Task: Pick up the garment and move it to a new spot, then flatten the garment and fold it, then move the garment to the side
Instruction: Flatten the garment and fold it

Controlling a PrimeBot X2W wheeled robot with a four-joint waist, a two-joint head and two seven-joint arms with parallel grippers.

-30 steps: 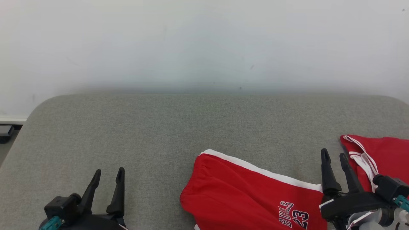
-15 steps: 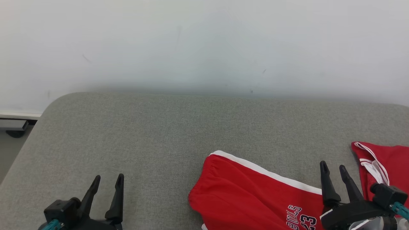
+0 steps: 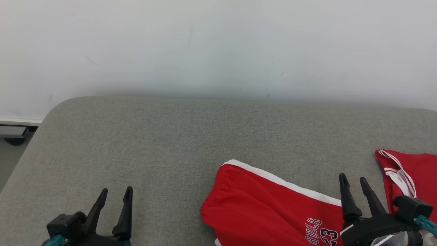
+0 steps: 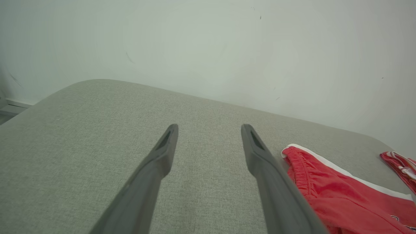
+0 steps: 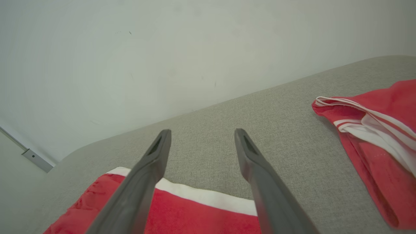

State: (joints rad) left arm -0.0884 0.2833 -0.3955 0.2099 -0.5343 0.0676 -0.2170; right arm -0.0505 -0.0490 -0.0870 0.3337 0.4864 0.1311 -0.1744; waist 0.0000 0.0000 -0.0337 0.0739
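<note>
White wall (image 3: 218, 44) behind, and a grey fabric-covered table (image 3: 153, 143), mostly bare. Red basketball shorts with white edge trim and a "BULLS 23" print (image 3: 259, 205) lie at the table's near right, cut off by the bottom of the head view. A second red garment with white trim (image 3: 420, 171) sits further right, apart from the shorts.

Left gripper (image 3: 115, 189): fingers spread, empty, over bare table left of the shorts. Right gripper (image 3: 351, 177): fingers spread, empty, at the shorts' white trim.

Pick-up looks not yet started. You should pinch near the trimmed edge at two well-separated points, so the shorts lift without bunching.

Versus a second ago, the whole head view has shifted, which is camera motion. Both grippers sit slightly lower in it, fingers equally wide. Garments look unmoved.
</note>
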